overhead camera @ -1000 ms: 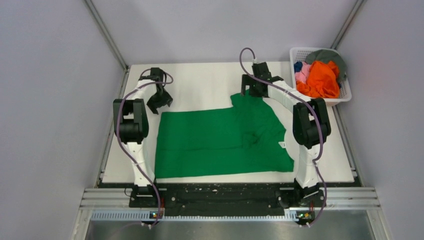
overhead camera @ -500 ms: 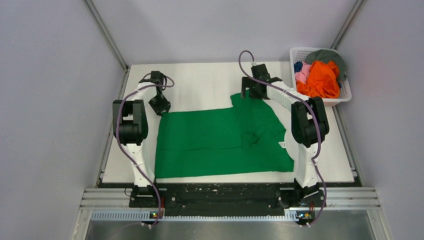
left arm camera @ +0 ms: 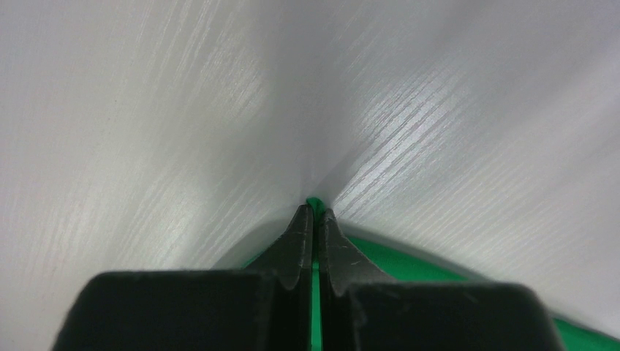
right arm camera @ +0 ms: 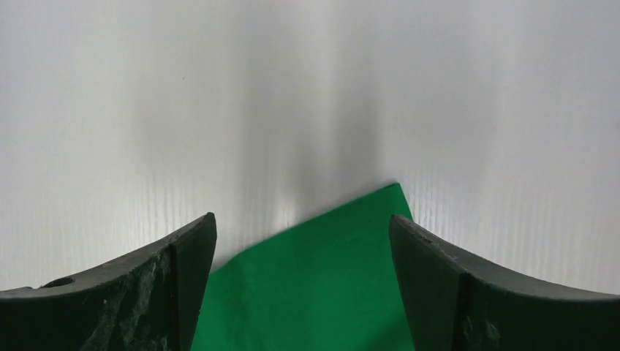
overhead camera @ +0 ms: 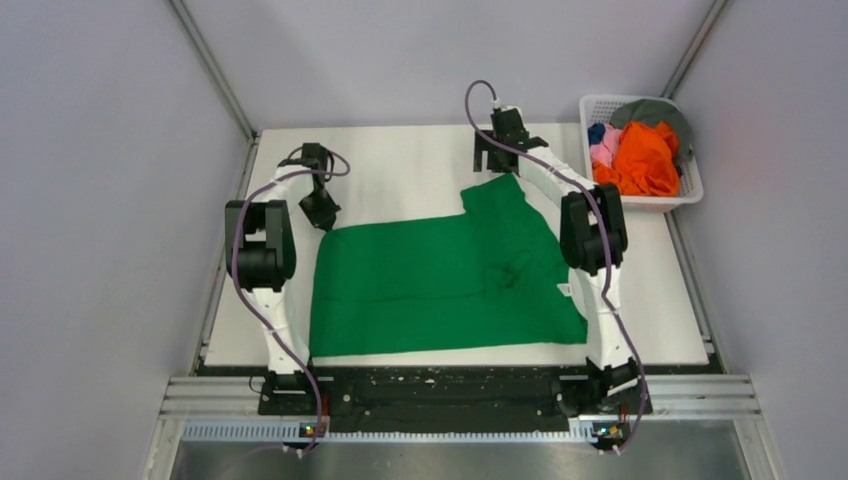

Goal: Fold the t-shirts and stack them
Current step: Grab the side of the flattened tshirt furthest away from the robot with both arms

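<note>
Green t-shirt [overhead camera: 440, 280]: spread flat across the middle of the white table [overhead camera: 400, 170], with one sleeve reaching toward the far side at the right.
White tag [overhead camera: 563, 290]: a small white patch at the shirt's right edge, just beside the right arm.
Left fingers [left arm camera: 303, 230]: pressed together at the shirt's far left corner. The left wrist view shows a thin sliver of green cloth pinched between them.
Right fingers [overhead camera: 497, 160]: spread wide just above the table at the far tip of the sleeve. In the right wrist view the green corner lies between the two fingers and neither one touches it.
Basket [overhead camera: 655, 203]: white plastic lattice, at the far right corner of the table, well apart from the green shirt.
Other t-shirts: bunched in the basket, with orange [overhead camera: 645, 160] in front, pink [overhead camera: 604, 148] and blue [overhead camera: 596, 132] at the left, and grey [overhead camera: 655, 112] at the back.
</note>
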Available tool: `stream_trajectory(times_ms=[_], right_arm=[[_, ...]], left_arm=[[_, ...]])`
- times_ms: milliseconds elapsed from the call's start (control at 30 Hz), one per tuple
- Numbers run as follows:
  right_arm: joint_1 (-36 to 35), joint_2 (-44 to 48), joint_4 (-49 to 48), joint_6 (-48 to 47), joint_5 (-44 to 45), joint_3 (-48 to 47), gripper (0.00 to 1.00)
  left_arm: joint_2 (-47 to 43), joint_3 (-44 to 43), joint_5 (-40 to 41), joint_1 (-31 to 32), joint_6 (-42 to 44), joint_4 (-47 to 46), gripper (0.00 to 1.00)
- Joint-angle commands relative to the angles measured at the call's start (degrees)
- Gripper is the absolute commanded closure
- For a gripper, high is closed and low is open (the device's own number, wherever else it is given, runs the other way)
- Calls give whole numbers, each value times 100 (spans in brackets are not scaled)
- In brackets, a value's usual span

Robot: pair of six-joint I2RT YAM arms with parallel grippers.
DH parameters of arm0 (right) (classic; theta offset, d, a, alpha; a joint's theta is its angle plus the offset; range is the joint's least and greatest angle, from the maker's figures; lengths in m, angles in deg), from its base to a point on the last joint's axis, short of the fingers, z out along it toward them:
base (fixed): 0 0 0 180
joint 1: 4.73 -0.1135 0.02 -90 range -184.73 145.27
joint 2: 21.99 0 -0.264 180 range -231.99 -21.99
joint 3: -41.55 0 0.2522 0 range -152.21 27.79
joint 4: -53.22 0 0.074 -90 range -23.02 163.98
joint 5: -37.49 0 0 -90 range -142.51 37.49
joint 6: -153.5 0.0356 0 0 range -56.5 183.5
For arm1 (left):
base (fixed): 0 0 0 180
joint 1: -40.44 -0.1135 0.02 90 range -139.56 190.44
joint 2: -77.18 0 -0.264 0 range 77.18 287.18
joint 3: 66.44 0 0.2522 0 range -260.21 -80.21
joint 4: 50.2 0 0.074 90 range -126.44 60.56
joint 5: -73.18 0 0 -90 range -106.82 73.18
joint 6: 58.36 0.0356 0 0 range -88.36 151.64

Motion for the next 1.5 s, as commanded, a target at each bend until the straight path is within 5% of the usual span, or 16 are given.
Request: stream_trajectory(times_ms=[0,267,933,1200,1300,1467], right_arm=[[-45,-545,-9,-272,91,-653,15],[-277,-943,446,-462,1138,-712,20],[-285,-250,17,1133,1288,767,29],[-285,-125,-366,1435,1299,1021,68],[-285,11,-531,1341,1345,1037,92],[-310,477,-873,968,1260,1246,100]], left_arm=[[-117,-85,-47,27,94,251,100],[90,-439,187,13,136,447,100],[311,-762,93,-3,182,489,100],[204,-730,19,-5,222,425,100],[118,-683,-60,-5,230,387,100],[-166,-440,-195,17,228,253,100]])
